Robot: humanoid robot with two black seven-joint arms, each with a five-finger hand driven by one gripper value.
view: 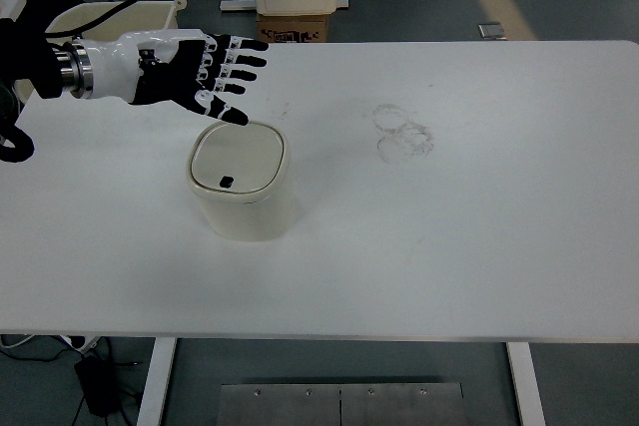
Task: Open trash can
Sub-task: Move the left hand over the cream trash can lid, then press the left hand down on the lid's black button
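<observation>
Bright even light, soft shadows, sharp

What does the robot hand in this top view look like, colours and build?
The left hand has a white shell back with a black palm and black fingers banded by white segments. A silver metal ring joins its wrist to a black forearm. The right arm isn't visible.

We see a white table [479, 246] on white legs, its top spanning almost the whole frame. A cream trash can [243, 187] stands upright on it, left of centre, lid closed. Faint ring-shaped smudges [402, 132] mark the surface right of the can, touching each other.
</observation>
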